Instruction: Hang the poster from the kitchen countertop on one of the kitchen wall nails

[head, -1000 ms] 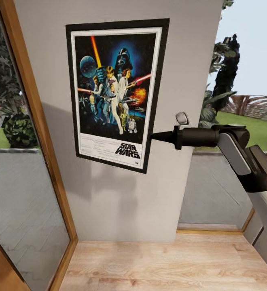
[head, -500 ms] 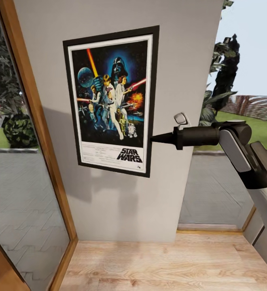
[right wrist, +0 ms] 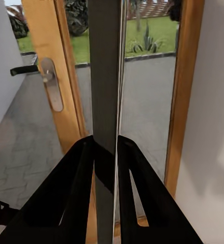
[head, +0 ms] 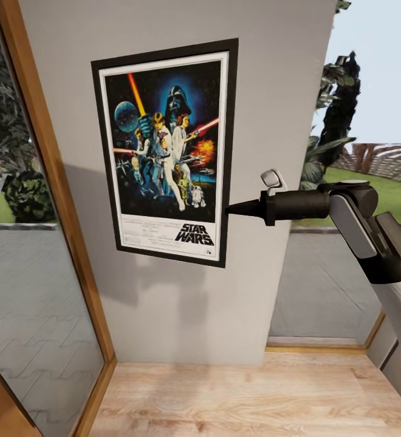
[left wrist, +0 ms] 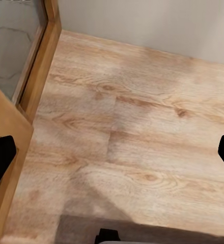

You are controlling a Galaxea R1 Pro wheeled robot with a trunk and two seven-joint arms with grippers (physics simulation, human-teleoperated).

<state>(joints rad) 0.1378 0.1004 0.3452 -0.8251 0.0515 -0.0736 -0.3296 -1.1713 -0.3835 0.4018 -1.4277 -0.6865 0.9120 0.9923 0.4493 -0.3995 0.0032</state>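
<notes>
Still carrying: black-framed, white-bordered Star Wars poster [head: 164, 152] held in the air away from pale grey wall [head: 273, 79] (nail unseen, not yet hung), right hand [head: 232, 208] clamped on its right edge, left hand [left wrist: 112, 152] spread apart above wooden floor [left wrist: 142, 122].

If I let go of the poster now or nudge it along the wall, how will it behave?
The poster looks like a thin, stiff framed panel: held by one edge in the right claw, it stays flat. Probably light. It hangs slightly tilted, so it may swing or slip down if released; I cannot see a nail holding it.
</notes>
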